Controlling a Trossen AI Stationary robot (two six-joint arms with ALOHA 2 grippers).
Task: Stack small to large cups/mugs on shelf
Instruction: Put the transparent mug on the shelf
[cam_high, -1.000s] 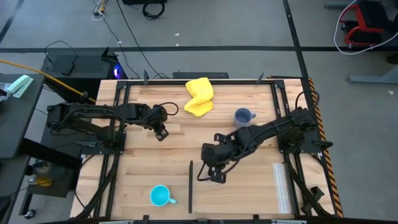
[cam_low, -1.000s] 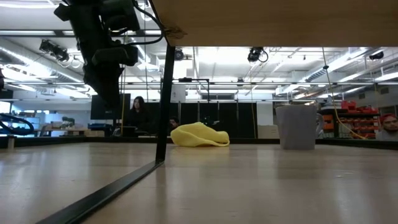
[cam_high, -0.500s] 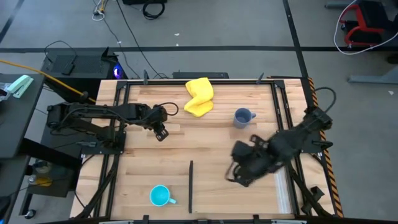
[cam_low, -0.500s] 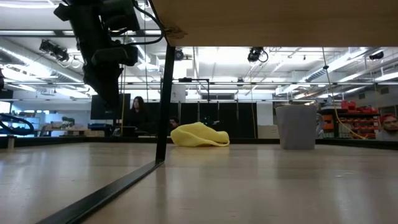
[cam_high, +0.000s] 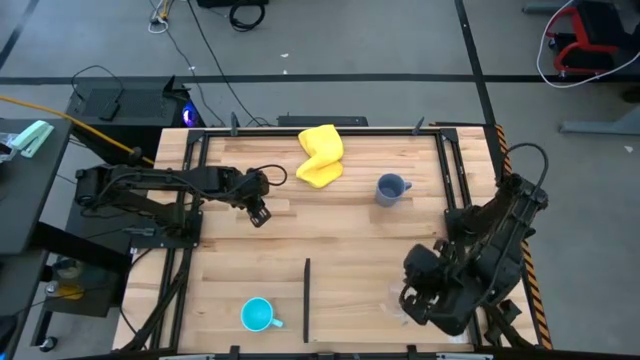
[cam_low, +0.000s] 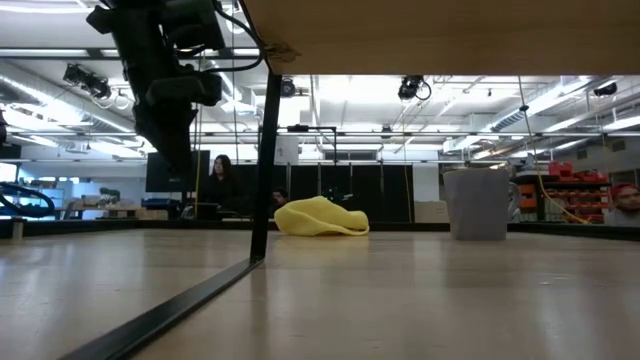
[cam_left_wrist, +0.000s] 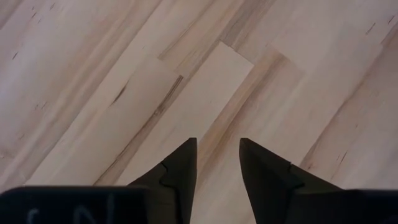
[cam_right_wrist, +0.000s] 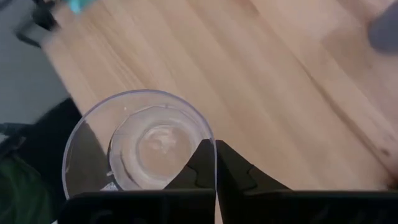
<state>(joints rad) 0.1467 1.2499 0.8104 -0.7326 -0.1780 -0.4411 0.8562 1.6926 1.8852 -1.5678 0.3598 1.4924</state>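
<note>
My right gripper (cam_high: 410, 298) is over the table's near right part, shut on the small clear cup (cam_right_wrist: 140, 143), which shows only faintly in the high view. The bright cyan mug (cam_high: 258, 315) stands on its base near the near edge, left of a dark upright bar (cam_high: 306, 298). On the far right part, the grey-blue mug (cam_high: 391, 188) stands upright; it also appears in the low view (cam_low: 478, 205). My left gripper (cam_high: 258, 212) hangs open over bare wood at centre-left (cam_left_wrist: 217, 163). My right gripper holds the clear cup by its rim (cam_right_wrist: 210, 138), one finger inside the cup and one outside. The fingers (cam_right_wrist: 233, 171) come from above, pointing down. The cup is upright, mouth up; it is lifted clear of the table.
A yellow cloth (cam_high: 321, 155) lies bunched by the far edge. In the low view, a shelf board (cam_low: 450, 35) spans the top on a dark post (cam_low: 265, 160). Black frame rails run along the table's left and right sides. Bare wood fills the middle.
My right arm has swung from the table's middle toward its right and near edges, folding back on itself. The left arm, both mugs and the cloth have stayed where they were.
</note>
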